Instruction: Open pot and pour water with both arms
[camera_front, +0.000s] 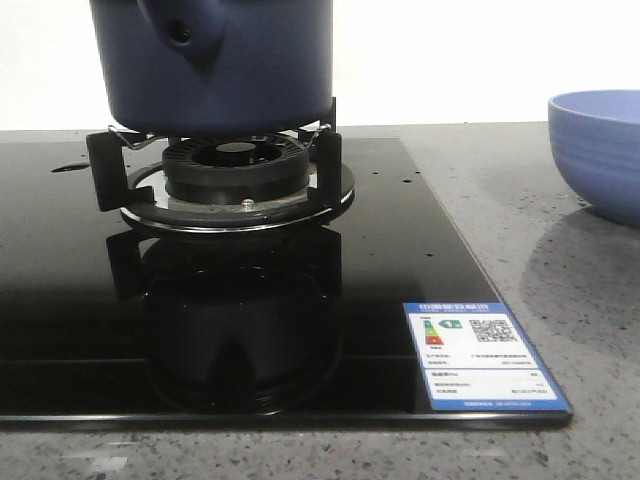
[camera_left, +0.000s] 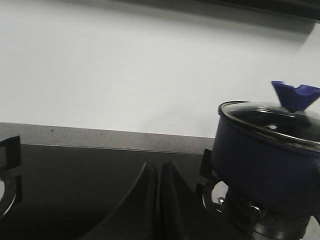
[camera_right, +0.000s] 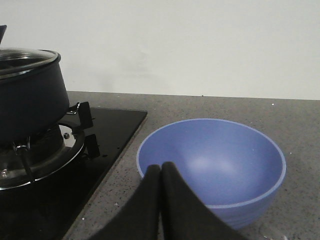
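The dark navy pot (camera_front: 215, 65) stands on the black burner grate (camera_front: 225, 175), its side nub with a round hole facing the front camera. It also shows in the left wrist view (camera_left: 267, 160) with a glass lid (camera_left: 272, 117) and a blue knob (camera_left: 295, 96), and in the right wrist view (camera_right: 30, 97). My left gripper (camera_left: 159, 167) is shut and empty over the black hob, left of the pot. My right gripper (camera_right: 161, 169) is shut and empty, in front of the periwinkle bowl (camera_right: 212, 167). Neither gripper shows in the front view.
The black glass hob (camera_front: 90, 330) carries an energy label (camera_front: 485, 355) at its front right corner. A second burner grate (camera_left: 7, 160) lies at the far left. The periwinkle bowl (camera_front: 600, 150) stands on the grey speckled counter (camera_front: 540, 250) right of the hob. A white wall lies behind.
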